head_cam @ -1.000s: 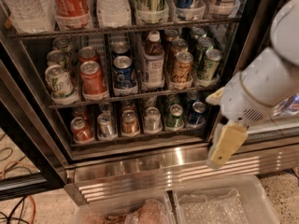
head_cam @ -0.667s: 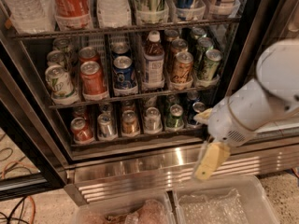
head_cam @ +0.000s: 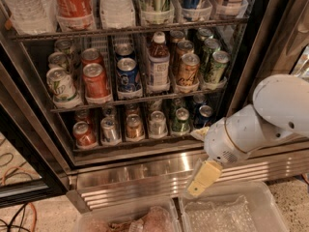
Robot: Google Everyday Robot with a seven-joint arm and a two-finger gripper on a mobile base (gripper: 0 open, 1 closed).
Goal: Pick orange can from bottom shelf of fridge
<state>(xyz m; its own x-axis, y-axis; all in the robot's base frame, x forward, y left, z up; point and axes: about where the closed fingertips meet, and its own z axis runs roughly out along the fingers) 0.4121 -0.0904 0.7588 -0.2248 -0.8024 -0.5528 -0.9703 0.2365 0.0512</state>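
Note:
The orange can [head_cam: 134, 126] stands upright in the middle of the bottom shelf [head_cam: 145, 146], coppery with a silver top. A red can [head_cam: 84, 134] and a silver can [head_cam: 110, 129] stand to its left. Silver, green [head_cam: 181, 120] and blue cans stand to its right. The fridge [head_cam: 145, 175] is open, and its ribbed steel base panel shows below the shelf. My gripper [head_cam: 199, 181], tan-yellow on a white arm [head_cam: 251, 127], hangs in front of the base panel. It is below and to the right of the orange can, outside the shelf, and holds nothing that I can see.
The rack above holds taller cans and a bottle [head_cam: 158, 64]. Two clear plastic bins [head_cam: 219, 214] sit on the floor in front of the fridge. The dark door frame [head_cam: 29, 149] runs down the left. Cables [head_cam: 19, 211] lie on the floor at the lower left.
The arm has swung left and down. The gripper has dropped from beside the bottom shelf's right end to in front of the steel base panel.

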